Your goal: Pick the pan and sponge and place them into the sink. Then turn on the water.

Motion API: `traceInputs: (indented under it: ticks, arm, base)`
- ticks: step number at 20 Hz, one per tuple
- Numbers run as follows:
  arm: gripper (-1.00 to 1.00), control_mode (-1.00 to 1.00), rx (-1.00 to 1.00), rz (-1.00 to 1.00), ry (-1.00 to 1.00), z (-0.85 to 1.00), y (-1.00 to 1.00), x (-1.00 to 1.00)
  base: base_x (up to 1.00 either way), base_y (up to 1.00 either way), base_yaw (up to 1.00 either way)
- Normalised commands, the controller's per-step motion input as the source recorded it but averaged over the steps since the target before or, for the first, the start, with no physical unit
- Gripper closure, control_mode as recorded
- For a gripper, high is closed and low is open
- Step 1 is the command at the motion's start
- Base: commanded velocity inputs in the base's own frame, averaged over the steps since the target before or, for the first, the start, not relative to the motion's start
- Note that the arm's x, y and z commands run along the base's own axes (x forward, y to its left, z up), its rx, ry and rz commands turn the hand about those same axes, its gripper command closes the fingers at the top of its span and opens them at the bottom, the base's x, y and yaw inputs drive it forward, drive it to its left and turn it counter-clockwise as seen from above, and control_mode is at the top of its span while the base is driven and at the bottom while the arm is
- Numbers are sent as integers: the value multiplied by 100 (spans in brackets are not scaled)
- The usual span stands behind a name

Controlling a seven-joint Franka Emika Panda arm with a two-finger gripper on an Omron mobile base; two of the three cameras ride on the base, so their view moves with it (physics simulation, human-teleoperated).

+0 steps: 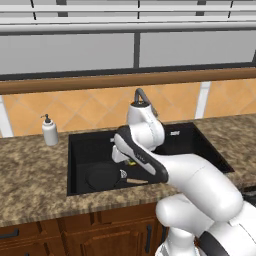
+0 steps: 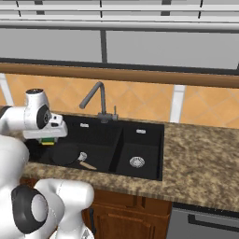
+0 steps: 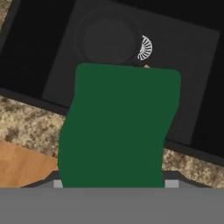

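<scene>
End effector (image 2: 47, 138) gripping sponge (image 3: 118, 127) above left basin of sink (image 2: 140, 140), pan (image 2: 65, 153) below; early release could bounce sponge onto tabletop (image 2: 205, 158)

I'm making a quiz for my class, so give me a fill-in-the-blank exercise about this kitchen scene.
1. The pan lies in the sink's larger ____ basin.
2. The gripper holds the ____ above that basin.
3. The side of the sponge facing the hand camera is ____.
4. The soap dispenser stands on the ____.

Missing words: left; sponge; green; counter
</scene>
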Motion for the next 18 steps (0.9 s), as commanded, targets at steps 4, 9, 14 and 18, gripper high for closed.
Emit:
traceInputs:
  ticks: [4, 9, 14, 18]
  arm:
    - [100, -100, 0, 0, 0, -16, 57, 49]
    - [100, -100, 0, -1, 0, -37, 46, 65]
    - [100, -100, 0, 0, 0, -46, 31, 58]
    - [100, -100, 1, 0, 0, -60, 0, 47]
  base:
    - [0, 0, 0]
    - [0, 0, 0]
    - [0, 0, 0]
    - [0, 0, 0]
